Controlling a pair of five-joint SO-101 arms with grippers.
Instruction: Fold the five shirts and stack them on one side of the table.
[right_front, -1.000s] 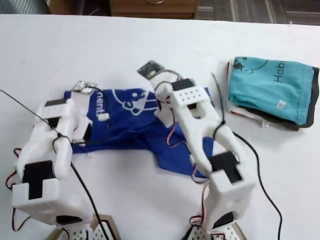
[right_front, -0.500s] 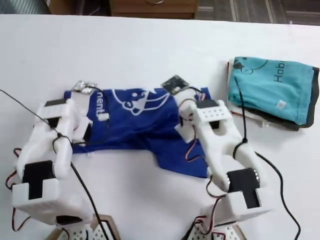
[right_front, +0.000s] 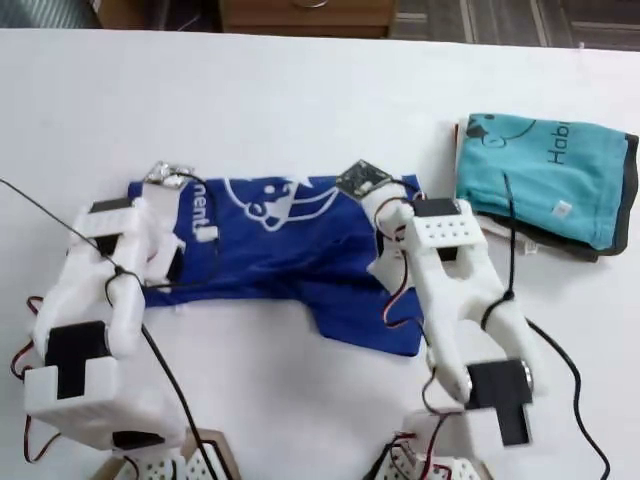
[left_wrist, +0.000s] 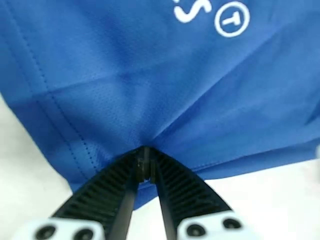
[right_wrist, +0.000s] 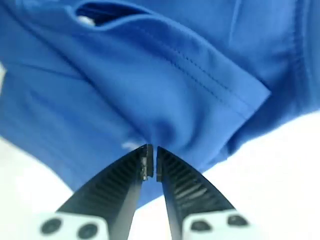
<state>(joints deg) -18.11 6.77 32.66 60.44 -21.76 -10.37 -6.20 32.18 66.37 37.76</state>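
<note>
Presently the white counter (right_front: 300, 90) carries two groups of laundry. The larger item is a royal-blue knit shirt with white print (right_front: 270, 250), lying near the middle of the counter and closer to the near edge than the far one. It is spread as a broad band, print side up. Its long axis runs left to right, parallel with the near edge. A loose flap at its right end extends toward the near edge, so the fold is judged incomplete.

Next in size is a stack of folded shirts (right_front: 545, 170) by the right edge, topped by a teal cotton shirt with dark layers beneath. The number of garments in it cannot be counted.

Assessment: the stack is done, and the blue shirt appears to be the last piece. It needs further folding and transfer onto the stack.

The left hand (left_wrist: 144, 162) is clamped on the blue shirt's left-end hem, fabric puckering at its tips. The right hand (right_wrist: 151, 162) is empty, moving over the same shirt at its right end.
</note>
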